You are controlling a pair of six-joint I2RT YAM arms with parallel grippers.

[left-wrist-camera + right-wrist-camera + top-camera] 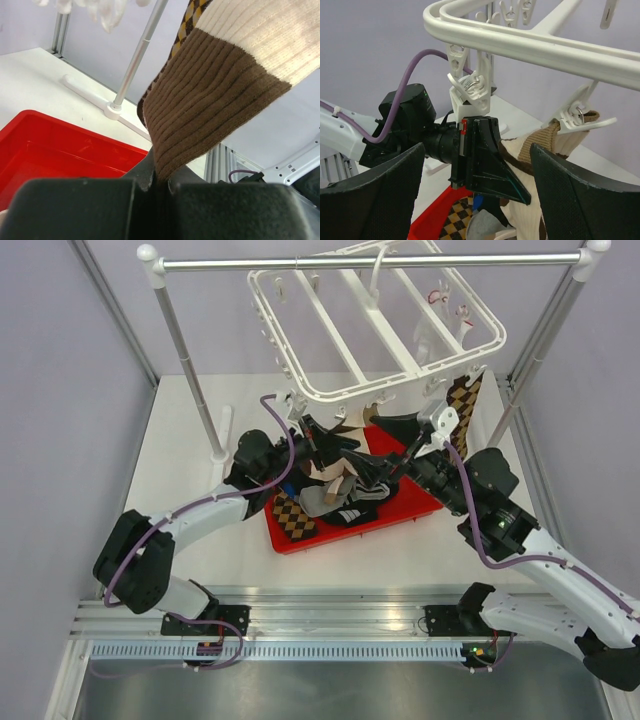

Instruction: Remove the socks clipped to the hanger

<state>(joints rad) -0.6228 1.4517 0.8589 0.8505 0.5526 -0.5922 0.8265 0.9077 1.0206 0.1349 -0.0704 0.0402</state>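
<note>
Left tool clamping shut on the brown end of the striped sock, likely to tug it from its clip on the hanger. Right tool hovering wide open, holding nothing. Argyle sock hanging clipped at 2 o'clock in the top view.

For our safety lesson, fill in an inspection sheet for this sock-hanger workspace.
Surface: white table with a red tray on it.
Job's things: hanger hung on the rail stand; striped sock held by a clip; argyle sock hanging at its right corner; other socks piled in the tray.
Clutter: nothing seen.
Claws: left claw shut on the striped sock; right claw open.
Cables: purple cable loops off the left arm.
Surroundings: lilac walls.
</note>
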